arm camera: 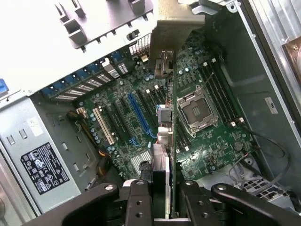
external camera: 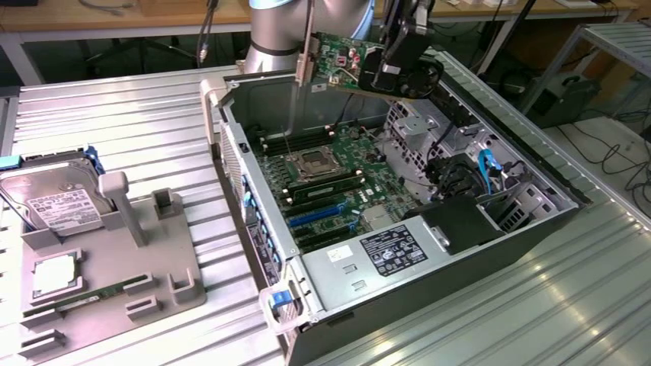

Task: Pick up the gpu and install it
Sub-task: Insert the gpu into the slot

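The gpu [external camera: 341, 55] is a green circuit card with a silver bracket at one end. It hangs in the air above the far side of the open computer case [external camera: 529, 164]. My gripper [external camera: 392, 70] is shut on the card's end opposite the bracket. In the wrist view the gpu [arm camera: 165, 113] is seen edge-on between my fingers [arm camera: 140, 205], with its bracket pointing away from the gripper [arm camera: 164, 205]. It hovers over the motherboard [arm camera: 211, 136], between the blue slot [arm camera: 138, 117] and the empty processor socket [arm camera: 196, 109].
The case lies open, showing the motherboard [external camera: 341, 183], blue slots [external camera: 313, 219] and the power supply [external camera: 392, 250]. A grey fixture [external camera: 133, 267] on the exterior view's left holds a hard drive [external camera: 56, 204], a processor [external camera: 56, 276] and a memory stick [external camera: 97, 293]. Cables [external camera: 489, 171] crowd the drive bay.
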Robot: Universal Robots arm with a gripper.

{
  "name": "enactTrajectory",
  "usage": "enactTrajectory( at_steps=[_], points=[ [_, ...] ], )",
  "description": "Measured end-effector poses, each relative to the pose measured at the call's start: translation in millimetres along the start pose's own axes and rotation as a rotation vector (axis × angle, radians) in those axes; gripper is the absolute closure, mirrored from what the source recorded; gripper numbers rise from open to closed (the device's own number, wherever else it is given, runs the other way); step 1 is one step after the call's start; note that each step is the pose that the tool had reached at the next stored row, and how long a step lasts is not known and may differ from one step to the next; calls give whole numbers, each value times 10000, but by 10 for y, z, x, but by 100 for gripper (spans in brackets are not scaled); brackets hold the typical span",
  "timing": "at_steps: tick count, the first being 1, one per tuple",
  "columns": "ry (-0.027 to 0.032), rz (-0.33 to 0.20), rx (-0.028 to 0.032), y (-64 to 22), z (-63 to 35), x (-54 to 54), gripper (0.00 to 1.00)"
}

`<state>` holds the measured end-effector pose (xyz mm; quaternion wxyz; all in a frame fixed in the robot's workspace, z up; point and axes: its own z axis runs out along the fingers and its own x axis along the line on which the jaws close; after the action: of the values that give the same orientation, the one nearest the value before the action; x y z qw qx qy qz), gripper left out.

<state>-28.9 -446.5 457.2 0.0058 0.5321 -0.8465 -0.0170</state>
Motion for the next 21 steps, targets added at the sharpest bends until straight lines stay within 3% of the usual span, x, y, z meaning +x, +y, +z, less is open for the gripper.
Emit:
enactTrajectory(
  at_steps=[21],
  points=[
    [85, -2398, -19, 3, 16, 2, 72]
  ],
)
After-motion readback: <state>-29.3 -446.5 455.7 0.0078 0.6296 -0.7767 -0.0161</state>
